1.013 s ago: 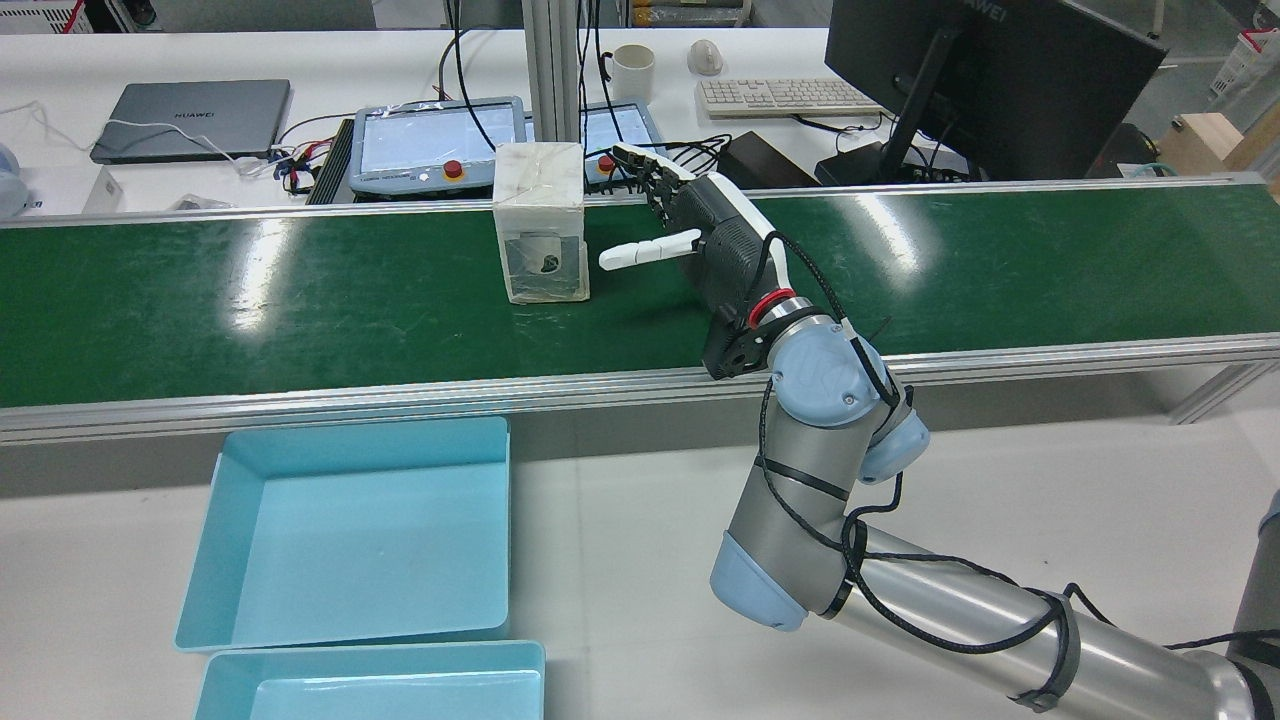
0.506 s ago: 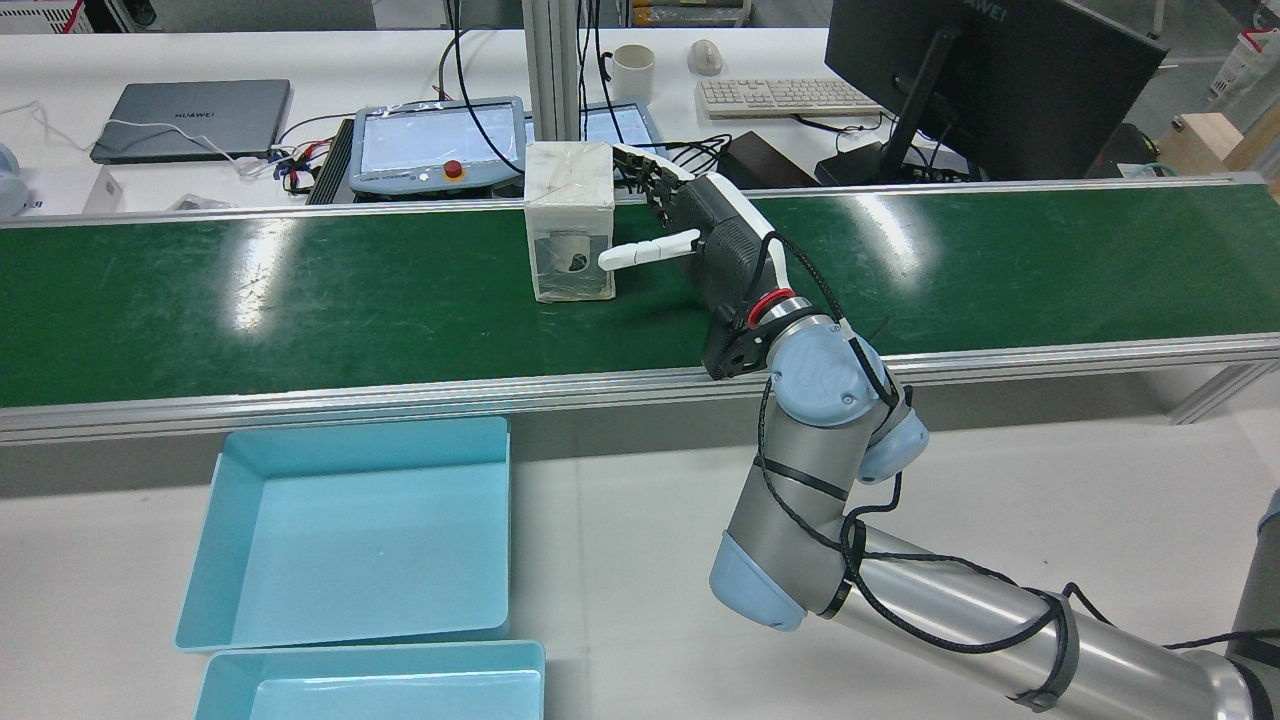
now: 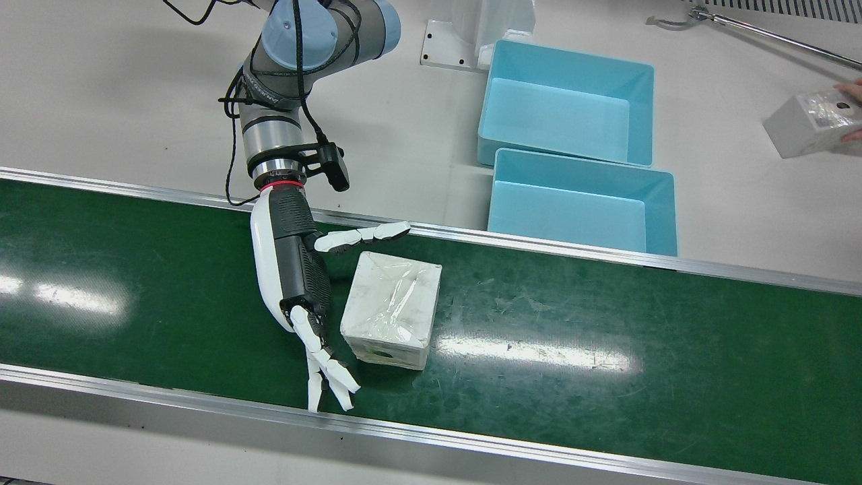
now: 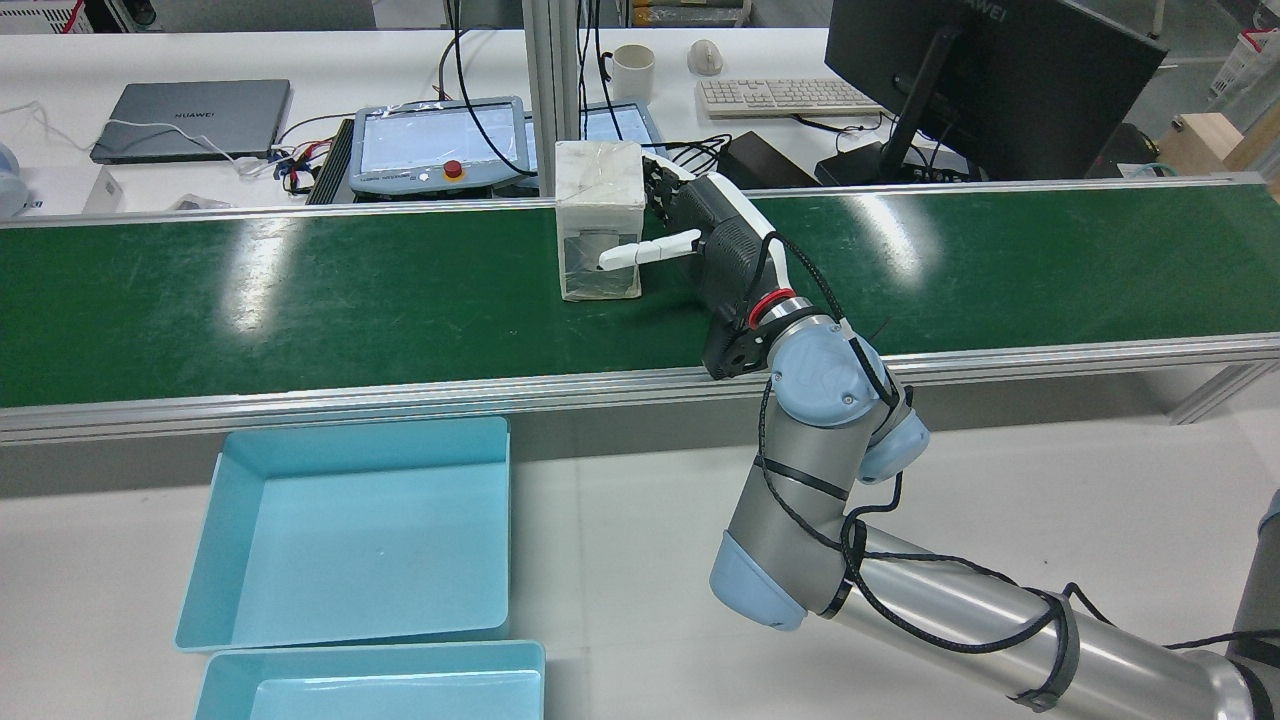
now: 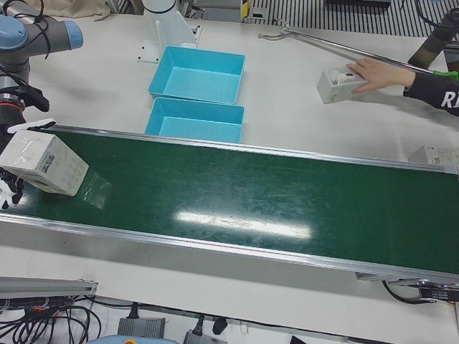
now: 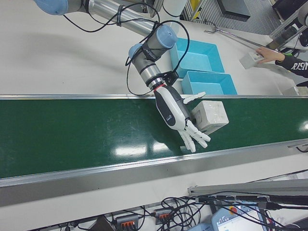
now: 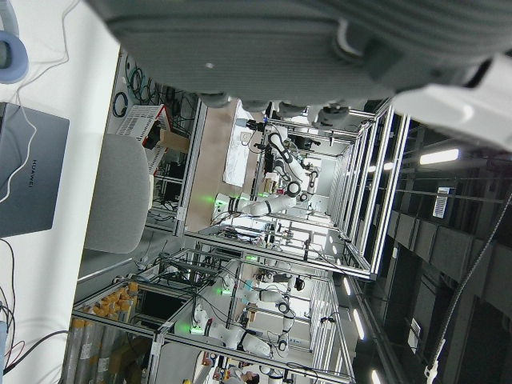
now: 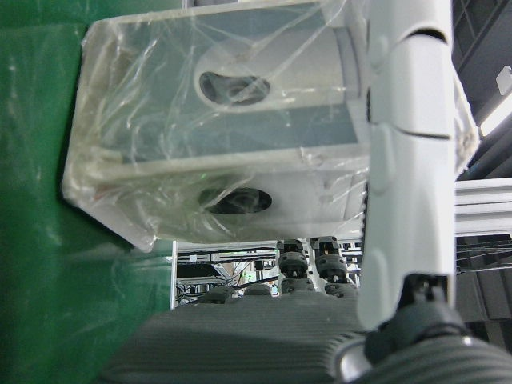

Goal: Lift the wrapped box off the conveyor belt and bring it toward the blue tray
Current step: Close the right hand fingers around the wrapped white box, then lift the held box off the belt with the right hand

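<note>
The wrapped box (image 3: 394, 306), white under clear film, stands on the green conveyor belt (image 3: 606, 350). My right hand (image 3: 296, 283) rests low over the belt, open, palm toward the box. The box sits between the spread thumb and the long fingers, close to the palm; no finger is curled onto it. The rear view shows the box (image 4: 598, 215) right beside the right hand (image 4: 715, 240), the thumb crossing its face. In the right hand view the box (image 8: 232, 144) fills much of the upper half. The left hand (image 7: 320, 48) shows only as a grey edge in its own view.
Two blue trays (image 3: 569, 54) (image 3: 582, 178) sit side by side on the white table beside the belt, also in the rear view (image 4: 350, 540). A person's hand (image 5: 380, 72) holds another wrapped box (image 5: 341, 82) on the table. Aluminium rails edge the belt. Monitors, a keyboard and a laptop lie beyond it.
The box has travelled along the belt to the right in the rear view, from a gap away to between my right hand's thumb and fingers. The right arm has stayed still.
</note>
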Robot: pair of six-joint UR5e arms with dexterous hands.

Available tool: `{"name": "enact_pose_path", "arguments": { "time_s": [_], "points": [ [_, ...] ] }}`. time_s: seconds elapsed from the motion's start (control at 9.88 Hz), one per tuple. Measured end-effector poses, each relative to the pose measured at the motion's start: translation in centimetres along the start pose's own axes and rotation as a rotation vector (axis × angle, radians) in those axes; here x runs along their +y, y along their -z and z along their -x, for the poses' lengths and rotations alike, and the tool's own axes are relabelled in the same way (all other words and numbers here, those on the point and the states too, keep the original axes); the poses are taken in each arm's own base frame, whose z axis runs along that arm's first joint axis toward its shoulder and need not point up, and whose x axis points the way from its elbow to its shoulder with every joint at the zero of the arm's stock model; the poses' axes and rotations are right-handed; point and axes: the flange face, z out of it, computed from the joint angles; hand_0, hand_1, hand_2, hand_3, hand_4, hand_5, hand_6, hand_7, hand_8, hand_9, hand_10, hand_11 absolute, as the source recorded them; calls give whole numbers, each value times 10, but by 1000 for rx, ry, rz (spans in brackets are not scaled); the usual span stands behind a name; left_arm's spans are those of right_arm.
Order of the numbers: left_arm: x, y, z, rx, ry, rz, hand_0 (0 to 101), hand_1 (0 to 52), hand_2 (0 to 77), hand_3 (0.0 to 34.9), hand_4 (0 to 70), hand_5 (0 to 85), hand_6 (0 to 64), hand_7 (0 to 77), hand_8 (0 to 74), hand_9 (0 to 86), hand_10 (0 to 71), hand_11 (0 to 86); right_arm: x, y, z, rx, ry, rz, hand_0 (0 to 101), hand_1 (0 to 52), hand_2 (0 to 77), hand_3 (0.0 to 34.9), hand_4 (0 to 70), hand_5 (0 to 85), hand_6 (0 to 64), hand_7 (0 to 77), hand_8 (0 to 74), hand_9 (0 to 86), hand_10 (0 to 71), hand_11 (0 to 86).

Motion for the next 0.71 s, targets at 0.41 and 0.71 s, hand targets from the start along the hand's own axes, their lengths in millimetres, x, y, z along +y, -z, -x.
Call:
{"name": "enact_pose_path", "arguments": {
  "time_s": [0.41,0.71],
  "points": [
    [0,0,0,0,0,0,0,0,5,0,0,11,5,5,5,5,5,5,-2,-1,8,-15,6,-5,490,185,104,0,104,136,22,33,0,11,0,11],
    [0,0,0,0,0,0,0,0,5,0,0,11,5,5,5,5,5,5,-2,-4,19,-32,12,-10,537,251,180,1,136,251,65,114,0,11,0,11]
  ]
}}
